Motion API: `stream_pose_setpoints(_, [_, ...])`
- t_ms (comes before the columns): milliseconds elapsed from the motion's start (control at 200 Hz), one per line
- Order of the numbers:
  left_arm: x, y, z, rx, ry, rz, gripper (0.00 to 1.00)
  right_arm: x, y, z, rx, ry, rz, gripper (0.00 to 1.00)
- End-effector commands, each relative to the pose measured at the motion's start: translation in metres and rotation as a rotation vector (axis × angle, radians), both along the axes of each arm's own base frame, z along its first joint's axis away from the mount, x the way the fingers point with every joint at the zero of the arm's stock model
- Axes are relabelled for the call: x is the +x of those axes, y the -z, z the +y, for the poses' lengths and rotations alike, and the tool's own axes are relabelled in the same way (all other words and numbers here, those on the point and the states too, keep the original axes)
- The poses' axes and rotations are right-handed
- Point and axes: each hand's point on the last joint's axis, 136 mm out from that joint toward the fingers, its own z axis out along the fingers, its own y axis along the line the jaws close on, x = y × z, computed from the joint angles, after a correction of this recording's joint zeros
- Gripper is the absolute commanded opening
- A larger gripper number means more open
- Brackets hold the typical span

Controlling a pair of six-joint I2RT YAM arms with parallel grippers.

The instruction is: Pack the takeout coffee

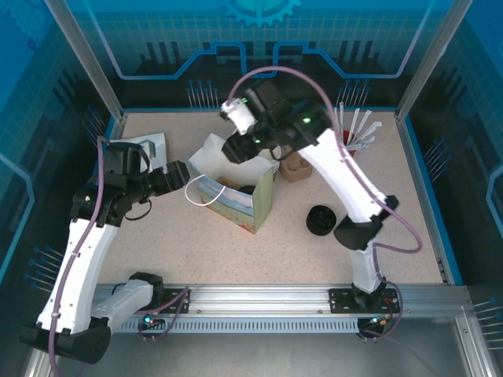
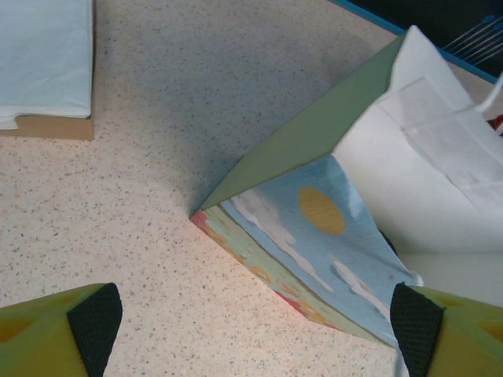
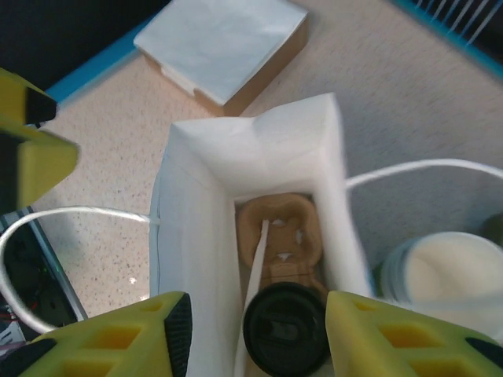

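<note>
Right gripper jaws, apart, are well above the takeout coffee in the bag; best rise straight, left gripper gaping beside it.

Bright, even overhead light, soft shadows.
In my left wrist view a gray shadow lies on the counter beside the bag; my fingers blur up close, and the bag's white walls wash out.
</note>
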Motion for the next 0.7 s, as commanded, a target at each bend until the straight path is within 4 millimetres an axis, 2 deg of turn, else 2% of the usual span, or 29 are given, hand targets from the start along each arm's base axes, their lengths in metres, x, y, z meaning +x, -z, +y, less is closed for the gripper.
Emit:
stream_pose_setpoints(0, [0.006, 0.001, 0.012, -0.039, -0.064, 0.033, 0.93, -0.014, -0.048, -0.038, 0.072, 0.06, -0.105, 0.54])
stream_pose_setpoints(125, [0.012, 0.007, 0.041, -0.03, -0.133, 0.06, 0.92, -0.028, -0.065, -0.078, 0.092, 0.129, -0.171, 0.62])
stream_pose_setpoints(290, [0.026, 0.02, 0.07, 0.016, -0.146, 0.107, 0.9, -0.044, -0.064, -0.126, 0.11, 0.222, -0.22, 0.7])
stream_pose_setpoints(510, [0.059, 0.057, 0.095, 0.176, -0.09, 0.237, 0.83, -0.059, -0.041, -0.172, 0.137, 0.322, -0.241, 0.84])
stream_pose_setpoints(695, [0.092, 0.104, 0.113, 0.244, -0.066, 0.398, 0.72, -0.065, -0.009, -0.191, 0.129, 0.376, -0.184, 0.86])
